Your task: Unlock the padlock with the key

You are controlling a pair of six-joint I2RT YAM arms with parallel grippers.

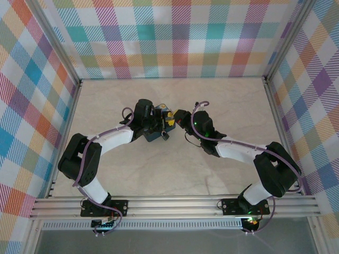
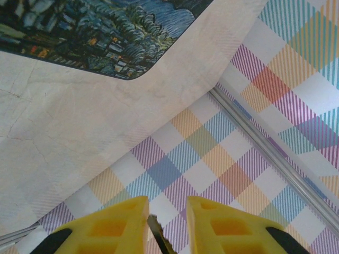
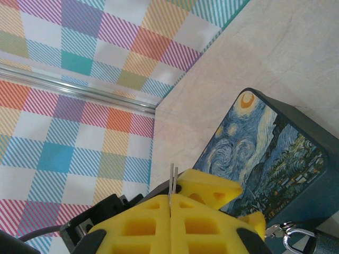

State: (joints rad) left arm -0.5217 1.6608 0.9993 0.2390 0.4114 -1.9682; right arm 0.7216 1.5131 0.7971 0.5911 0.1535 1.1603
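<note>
So our right gripper point(image 3: 172, 203) is clamped tight on the key point(image 3: 172, 179), with just its thin silver tip poking out above the yellow pads. The padlock point(image 3: 290, 236) sits at the edge of the swirly painted box point(image 3: 265, 159) on the table point(image 1: 159, 174). The left gripper point(image 2: 167, 203) has a narrow gap with some dark sliver in it, and we can't tell if it's gripping. In the right wrist view its fingers point(image 3: 212, 191) sit between key and lock.

The left hand's point(image 2: 167, 205) yellow fingers point(image 2: 116, 227), slightly apart, flank a thin dark sliver point(image 2: 155, 227), swirl-painted box point(image 2: 95, 32) beyond.
</note>
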